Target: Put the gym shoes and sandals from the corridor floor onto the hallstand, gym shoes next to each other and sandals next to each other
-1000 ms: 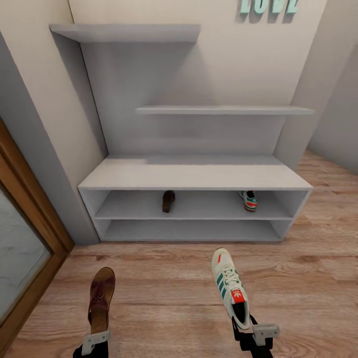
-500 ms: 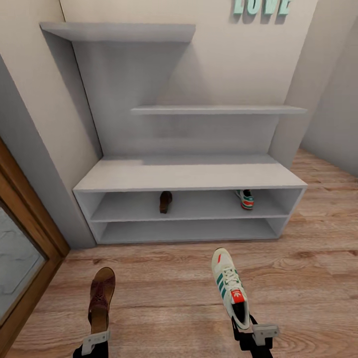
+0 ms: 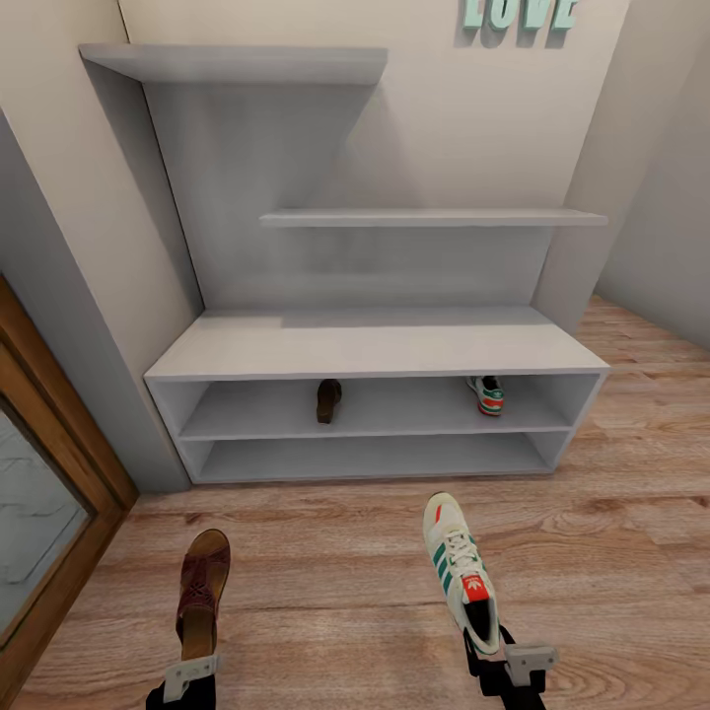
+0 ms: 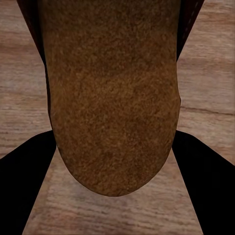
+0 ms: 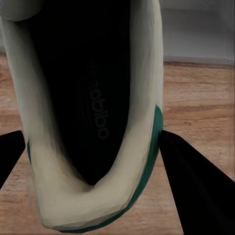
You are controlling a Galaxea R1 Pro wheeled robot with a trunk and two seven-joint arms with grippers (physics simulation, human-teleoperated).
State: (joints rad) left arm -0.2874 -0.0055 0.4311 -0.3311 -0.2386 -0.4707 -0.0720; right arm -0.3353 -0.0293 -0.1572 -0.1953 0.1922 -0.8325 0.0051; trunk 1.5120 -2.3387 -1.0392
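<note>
- The left gripper (image 3: 187,675) clasps a flat brown sandal (image 3: 201,590) by its heel above the wood floor (image 3: 325,592), toe toward the shoe rack (image 3: 375,347).
- The left wrist view adds the sandal's tan insole (image 4: 112,98) between dark fingers (image 4: 24,181).
- Two sandals are visible: the held one and a second sandal (image 3: 328,399) on the rack's upper slot.
- Two sneakers too: a shelved sneaker (image 3: 487,393) further right, and a white, green-striped held sneaker (image 3: 459,572).
- The right gripper (image 3: 503,663) grips that sneaker's heel; its wrist view shows the dark inside (image 5: 93,88).
</note>
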